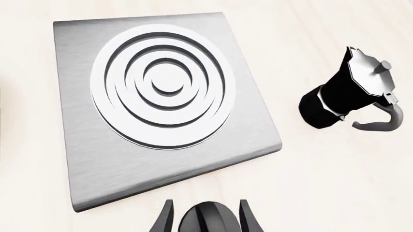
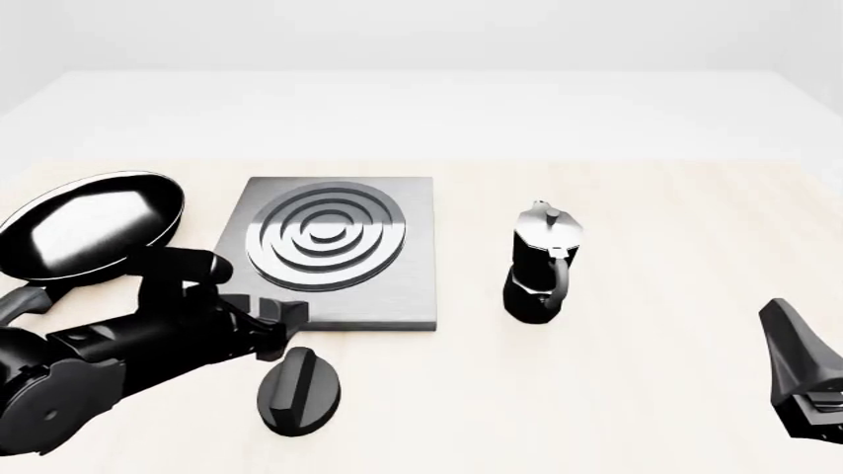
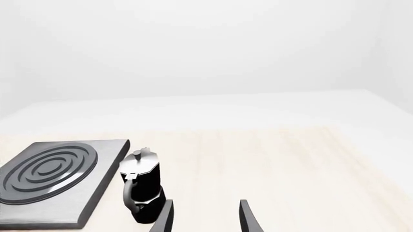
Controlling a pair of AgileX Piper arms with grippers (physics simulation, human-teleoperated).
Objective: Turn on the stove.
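The stove point(image 2: 395, 286) is brushed grey with concentric rings, paler in the left wrist view. Its knob point(image 2: 298, 391) is black. The pan point(image 2: 90, 225) is glossy black. The moka pot point(image 2: 538, 263) is black with a silver top. The desk point(image 2: 658, 375) is pale wood-grain.

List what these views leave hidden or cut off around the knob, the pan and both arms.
- Knob: cropped by the left wrist view's edge, so finger contact is unclear.
- Left gripper: only finger tips show in the left wrist view.
- Frying pan: handle cut off by the left edge, front view.
- Right gripper: only finger tips show, apart, holding nothing.
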